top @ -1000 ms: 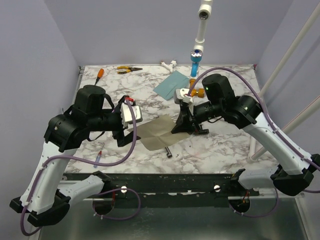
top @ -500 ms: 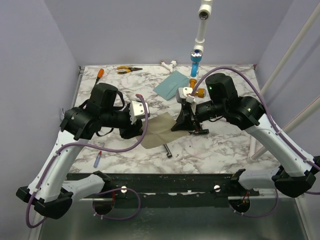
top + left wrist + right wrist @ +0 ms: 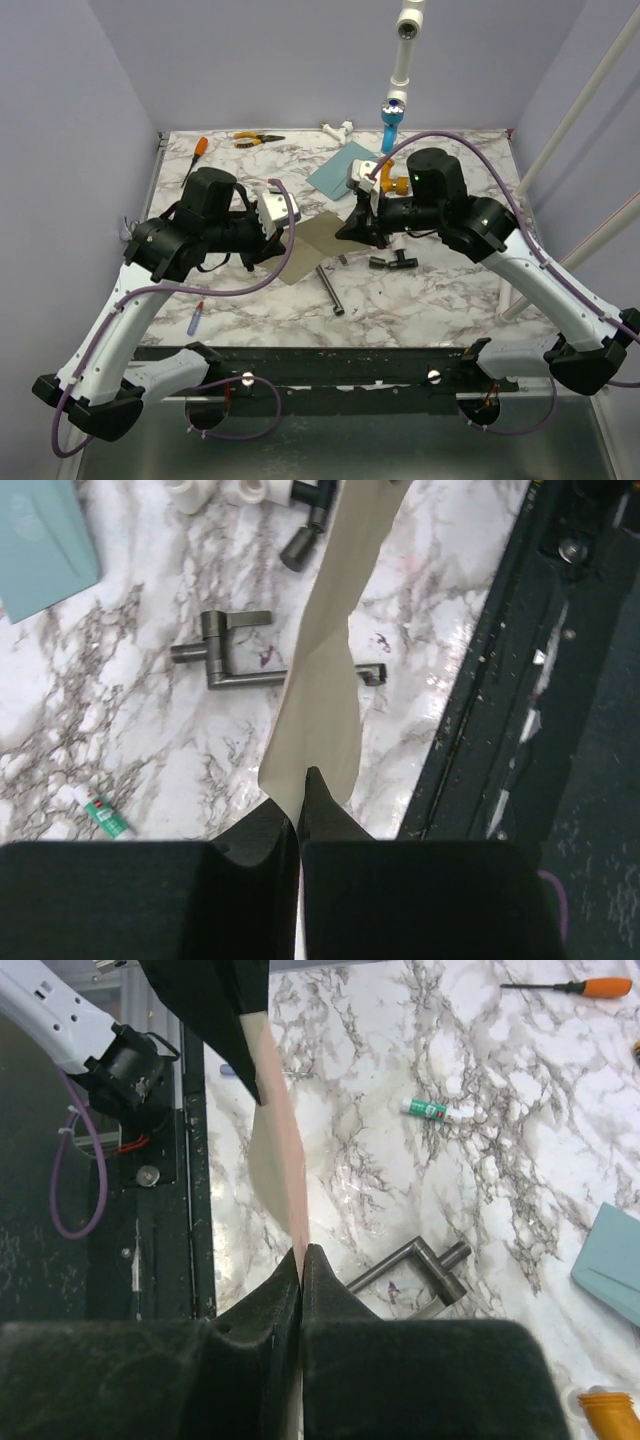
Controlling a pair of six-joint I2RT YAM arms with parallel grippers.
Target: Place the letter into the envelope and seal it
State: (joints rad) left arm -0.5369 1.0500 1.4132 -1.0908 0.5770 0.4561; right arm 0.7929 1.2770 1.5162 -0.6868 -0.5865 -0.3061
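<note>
I have the small tan-beige paper letter (image 3: 312,243) pinched at opposite edges. The left gripper (image 3: 284,243) is clamped on its left edge and the right gripper (image 3: 347,230) on its right. The sheet hangs between them mid-frame, above the white marble table (image 3: 440,290). The flat teal paper envelope (image 3: 338,166) lies apart at upper centre, near the back edge. A dark metal rod (image 3: 330,290) lies below the sheet, with bare marble at lower right.

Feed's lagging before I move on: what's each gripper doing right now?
The left gripper is closed, pinching the letter.
The right gripper is closed too, pinching its opposite edge.
</note>
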